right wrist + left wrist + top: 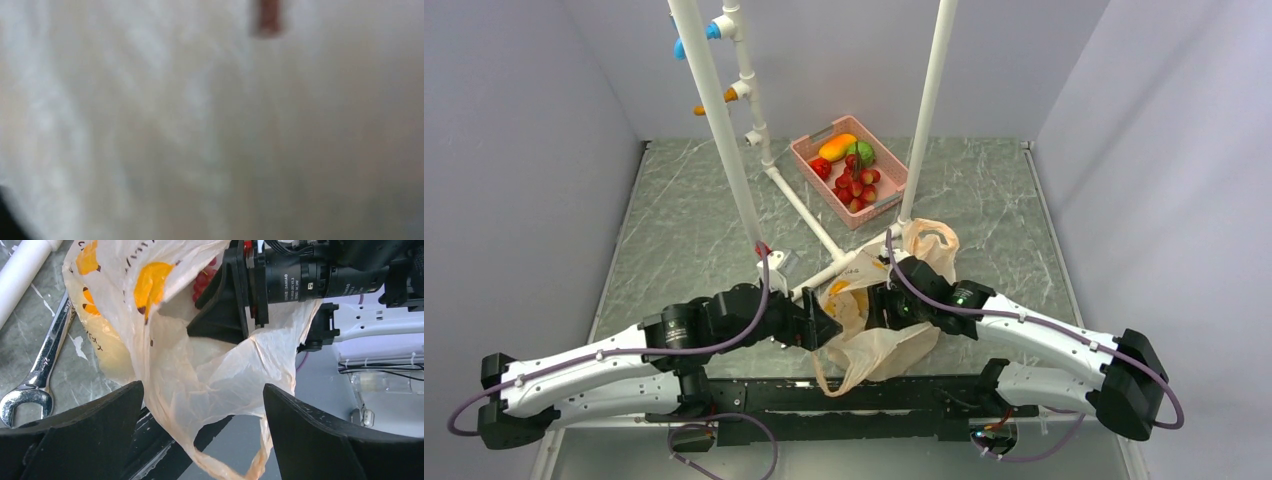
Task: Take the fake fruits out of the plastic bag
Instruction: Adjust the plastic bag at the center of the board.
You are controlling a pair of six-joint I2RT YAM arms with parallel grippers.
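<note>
Grapes [202, 281] still in plastic bag [200, 370]; right gripper [217, 315] inside bag mouth, closure unseen; left gripper [202, 395] spread wide, gripping nothing; removal pending.

The grey marbled table [674, 230] in front of me carries a pink slotted basket [819, 133] near its far edge, at about the middle. A white pipe frame [809, 215] runs from there toward the centre. The plastic bag [884, 345] lies crumpled by the middle of the near edge, with a steel spanner [37, 375] flat just beside it.
</note>
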